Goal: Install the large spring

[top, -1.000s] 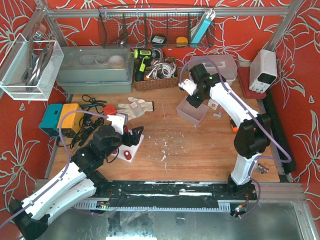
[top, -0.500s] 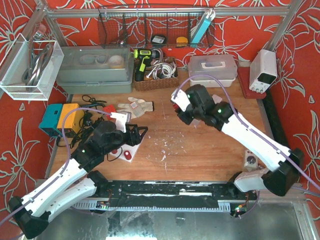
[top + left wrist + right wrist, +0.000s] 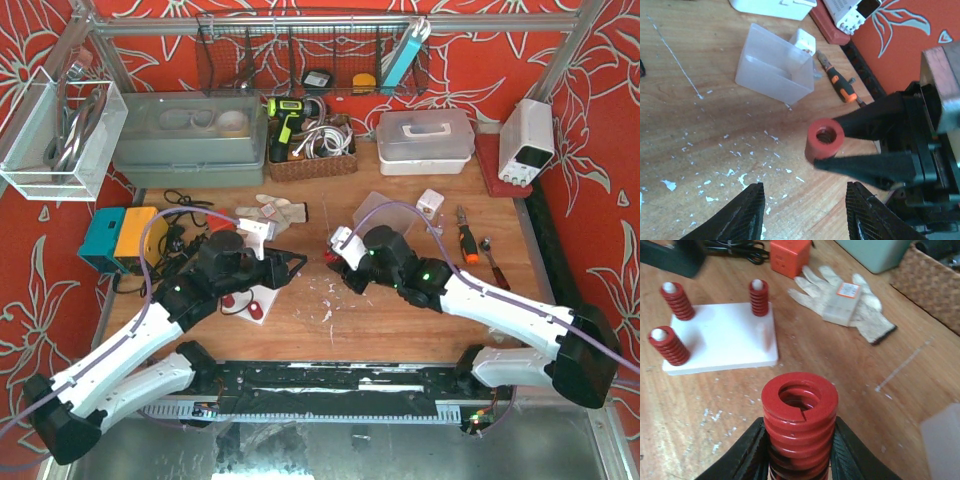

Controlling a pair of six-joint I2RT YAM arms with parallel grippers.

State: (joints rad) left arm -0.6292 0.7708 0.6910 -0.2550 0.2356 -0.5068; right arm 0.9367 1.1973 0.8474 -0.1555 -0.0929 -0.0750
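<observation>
Large spring (image 3: pixel 799 412), red, is clamped between the right gripper's (image 3: pixel 799 450) fingers (image 3: pixel 754 452), held off the surface (image 3: pixel 855 370) to the right of the white plate (image 3: pixel 725 342). On that plate three red springs (image 3: pixel 676 301) stand on pegs, and a fourth peg (image 3: pixel 765 335) is bare. The left gripper's (image 3: pixel 805 215) fingers (image 3: pixel 747 215) stand apart around nothing, near the plate, between it and the spring.

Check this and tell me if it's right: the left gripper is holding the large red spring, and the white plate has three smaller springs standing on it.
One thing is wrong: the right gripper holds the large red spring, as the right wrist view shows. The left gripper is empty. The white plate does carry three smaller springs.
</observation>
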